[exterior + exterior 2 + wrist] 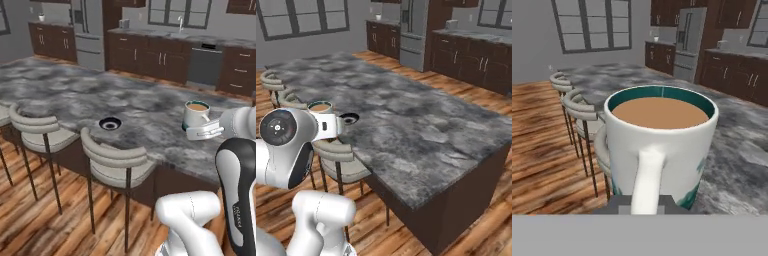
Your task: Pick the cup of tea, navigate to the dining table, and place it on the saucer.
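- The gripper point(204, 132) is clamped on the handle of the cup of tea point(195, 114), holding it upright above the dining table point(75, 95), over the table's near long edge.
- In the hand view the cup of tea point(661, 145) is filled close to its rim with brown liquid; I judge it rigid, glazed and breakable, moderately light, and prone to spilling if tipped or jolted.
- The handle is the sensible hold: it keeps the mouth level, though a narrow grip there could let the cup swing.
- The saucer point(110, 123) lies on the marbled top near that same long edge, well apart from the cup and farther along the edge.
- Three stools point(117, 162) stand tucked against the near edge, one just below the saucer; their backs rise slightly above the tabletop.
- The tabletop between cup and saucer is bare, so a level slide along the edge looks unobstructed.
- The broad far side of the table offers spare room.
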Robot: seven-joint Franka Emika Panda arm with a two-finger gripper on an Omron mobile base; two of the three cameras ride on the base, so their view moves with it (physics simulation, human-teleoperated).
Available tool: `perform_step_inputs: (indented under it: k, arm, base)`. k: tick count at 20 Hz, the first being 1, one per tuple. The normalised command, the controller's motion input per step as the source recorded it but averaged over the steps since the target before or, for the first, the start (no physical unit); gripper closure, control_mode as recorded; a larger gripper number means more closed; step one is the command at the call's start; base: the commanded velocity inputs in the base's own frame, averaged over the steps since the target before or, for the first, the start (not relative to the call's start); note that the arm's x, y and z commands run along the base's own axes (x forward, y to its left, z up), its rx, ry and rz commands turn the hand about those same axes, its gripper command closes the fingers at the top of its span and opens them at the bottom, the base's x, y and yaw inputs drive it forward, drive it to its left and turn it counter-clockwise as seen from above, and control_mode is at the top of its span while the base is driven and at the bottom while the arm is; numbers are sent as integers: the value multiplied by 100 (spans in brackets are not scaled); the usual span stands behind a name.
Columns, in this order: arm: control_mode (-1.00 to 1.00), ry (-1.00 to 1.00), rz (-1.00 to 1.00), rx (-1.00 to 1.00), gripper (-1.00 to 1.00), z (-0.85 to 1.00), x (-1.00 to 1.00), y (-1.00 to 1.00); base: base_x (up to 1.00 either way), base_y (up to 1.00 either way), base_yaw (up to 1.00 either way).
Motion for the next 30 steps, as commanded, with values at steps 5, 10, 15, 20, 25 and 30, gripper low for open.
perform_step_inputs:
  k: [5,10,15,20,25,30]
  arm:
    - [100,0,0,0,100,0,0,0]
    - [100,0,0,0,100,0,0,0]
    - [100,0,0,0,100,0,0,0]
    - [100,0,0,0,100,0,0,0]
    - [100,0,0,0,100,0,0,0]
    - [100,0,0,0,100,0,0,0]
  base:
    - [24,100,-55]
    - [10,81,-72]
    - [5,93,-61]
    - [-28,100,-19]
    - [18,82,-26]
    - [90,24,-39]
